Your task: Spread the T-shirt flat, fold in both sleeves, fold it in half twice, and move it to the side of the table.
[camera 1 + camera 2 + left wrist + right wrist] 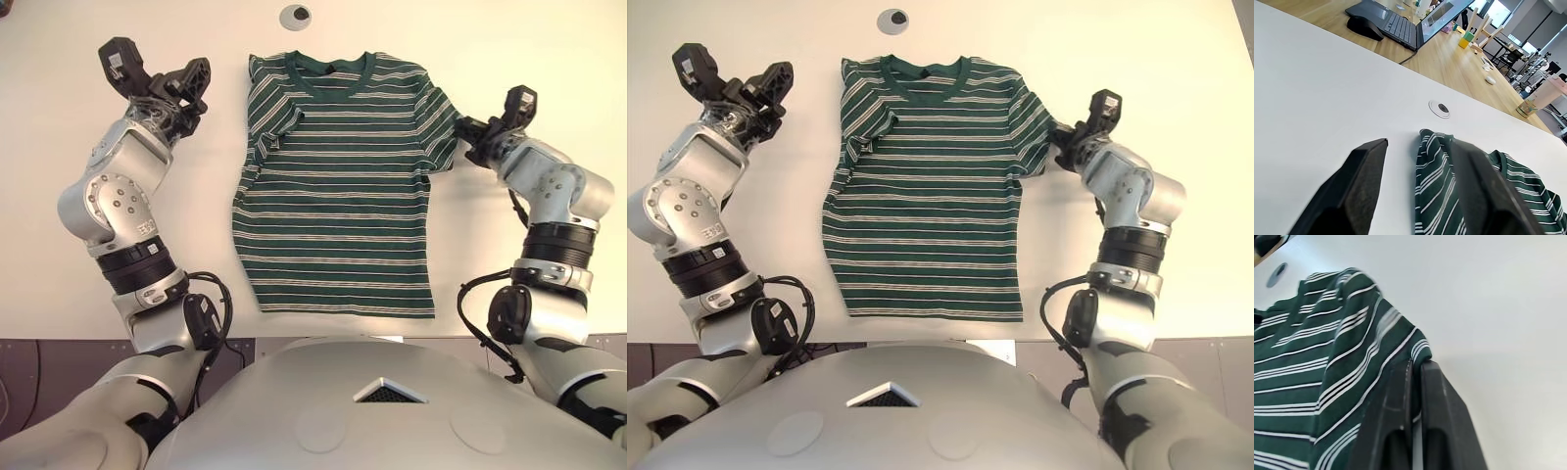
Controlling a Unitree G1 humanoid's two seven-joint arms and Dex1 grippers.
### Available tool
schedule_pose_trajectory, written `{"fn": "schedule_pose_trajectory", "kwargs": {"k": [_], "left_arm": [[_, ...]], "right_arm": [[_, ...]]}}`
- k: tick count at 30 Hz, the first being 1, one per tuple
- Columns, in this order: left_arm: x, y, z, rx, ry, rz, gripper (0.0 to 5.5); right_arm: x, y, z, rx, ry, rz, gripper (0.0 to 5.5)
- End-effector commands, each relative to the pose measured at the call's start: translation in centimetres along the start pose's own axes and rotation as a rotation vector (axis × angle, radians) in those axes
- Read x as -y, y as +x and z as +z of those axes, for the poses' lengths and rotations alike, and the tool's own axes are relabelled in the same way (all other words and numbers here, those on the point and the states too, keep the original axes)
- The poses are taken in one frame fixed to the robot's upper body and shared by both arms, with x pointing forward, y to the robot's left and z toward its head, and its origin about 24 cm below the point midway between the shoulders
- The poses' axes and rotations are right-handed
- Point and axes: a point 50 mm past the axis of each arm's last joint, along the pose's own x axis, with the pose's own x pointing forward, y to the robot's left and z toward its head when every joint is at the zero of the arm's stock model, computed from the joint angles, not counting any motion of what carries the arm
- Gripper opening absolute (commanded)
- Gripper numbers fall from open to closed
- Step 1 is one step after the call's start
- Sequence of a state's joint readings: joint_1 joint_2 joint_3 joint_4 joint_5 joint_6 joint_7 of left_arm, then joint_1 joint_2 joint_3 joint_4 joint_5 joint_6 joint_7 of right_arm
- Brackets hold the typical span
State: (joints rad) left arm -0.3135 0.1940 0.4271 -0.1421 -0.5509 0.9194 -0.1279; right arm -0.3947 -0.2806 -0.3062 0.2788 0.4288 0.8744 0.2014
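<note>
Shirt lay flat-ish in the middle of the frame on the white table, collar toward the top, hem toward the bottom. My right gripper sat at the right of the frame, fingers pinched shut on the edge of the right-side sleeve, which stuck out sideways from the body. The left-side sleeve was bunched up and folded in over the chest, with a few wrinkles below it. My left gripper was in the upper left of the frame, near the shirt's shoulder but clear of it, fingers partly open, nothing between them. Round grommet sat in the table at top centre, just above the collar. Left wrist camera also caught a wooden desk beyond the table, with a laptop on it.
</note>
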Motion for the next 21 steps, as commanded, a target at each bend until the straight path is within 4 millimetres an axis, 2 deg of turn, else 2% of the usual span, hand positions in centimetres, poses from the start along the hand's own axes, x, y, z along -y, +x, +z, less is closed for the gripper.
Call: {"fn": "schedule_pose_trajectory", "kwargs": {"k": [1, 5, 9, 12, 18, 21], "left_arm": [[-0.1, -0.1, 0.0, 0.006, 0.009, 0.013, 2.32], [-0.2, -0.2, 0.1, 0.011, 0.008, 0.017, 2.32], [-0.1, -0.2, 0.1, 0.012, 0.01, 0.016, 2.32], [0.0, -0.1, 0.1, 0.011, 0.017, 0.013, 2.32], [0.3, 0.2, 0.2, 0.009, 0.026, 0.004, 2.32], [0.4, 0.2, 0.3, 0.01, 0.033, 0.0, 2.32]], "right_arm": [[-0.3, 0.2, 1.7, 0.071, 0.007, -0.016, 0.05], [0.8, -0.1, 3.2, 0.132, -0.063, -0.106, 0.05], [0.2, -0.3, 4.4, 0.192, -0.13, -0.122, 0.05], [-1.6, -0.2, 4.8, 0.22, -0.202, -0.062, 0.05], [-4.6, 0.7, 3.1, 0.123, -0.246, 0.013, 0.05], [-7.2, 0.6, 3.1, 0.12, -0.263, 0.081, 0.05]]}}
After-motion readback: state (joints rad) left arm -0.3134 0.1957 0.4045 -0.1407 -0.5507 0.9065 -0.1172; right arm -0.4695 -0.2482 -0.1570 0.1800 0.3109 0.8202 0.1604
